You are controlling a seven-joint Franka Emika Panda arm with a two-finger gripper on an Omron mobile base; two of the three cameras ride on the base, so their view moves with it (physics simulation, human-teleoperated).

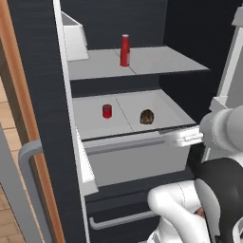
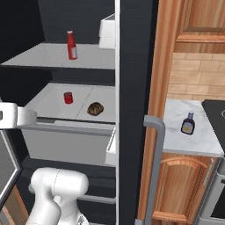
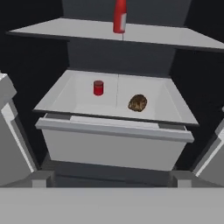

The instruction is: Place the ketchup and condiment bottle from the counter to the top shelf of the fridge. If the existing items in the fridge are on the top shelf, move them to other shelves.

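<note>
The fridge (image 1: 38, 95) stands open. The red ketchup (image 1: 125, 50) (image 2: 71, 45) (image 3: 120, 17) stands upright on the top shelf (image 1: 161, 61) (image 2: 39, 57) (image 3: 166, 37). One shelf lower sit the existing items: a short red can (image 1: 107, 111) (image 2: 68, 97) (image 3: 98, 87) and a brown lumpy thing (image 1: 147, 116) (image 2: 95, 108) (image 3: 138, 103). The dark condiment bottle (image 2: 188, 123) stands on the marbled counter (image 2: 176, 143) to the right of the fridge. My gripper (image 1: 178, 138) (image 3: 112, 179) hovers in front of the lower shelf's edge, open, with nothing between its fingers.
A light-grey drawer (image 3: 113, 146) sits below the lower shelf. The fridge door (image 2: 132, 88) with its grey bar handle (image 2: 154, 132) stands between the shelves and the counter. A white door bin (image 1: 76, 40) hangs at upper left. A black stovetop (image 2: 215, 114) borders the counter.
</note>
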